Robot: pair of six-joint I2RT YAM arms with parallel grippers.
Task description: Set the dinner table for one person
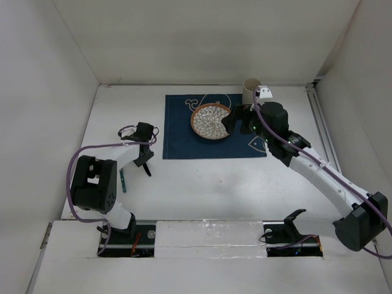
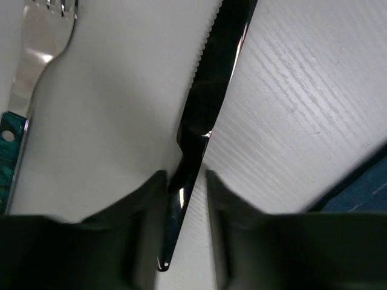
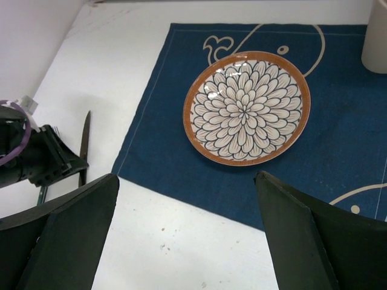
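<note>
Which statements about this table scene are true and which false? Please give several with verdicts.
1. The round plate with orange rim and petal pattern lies on the navy-blue cloth placemat. True.
2. The dark table knife lies between the fingers of the left gripper. True.
3. The right gripper holds the plate. False: its jaws stand open, with nothing between them.
4. The silver fork with teal handle lies on the placemat. False: it lies on the white table, beside the knife.
</note>
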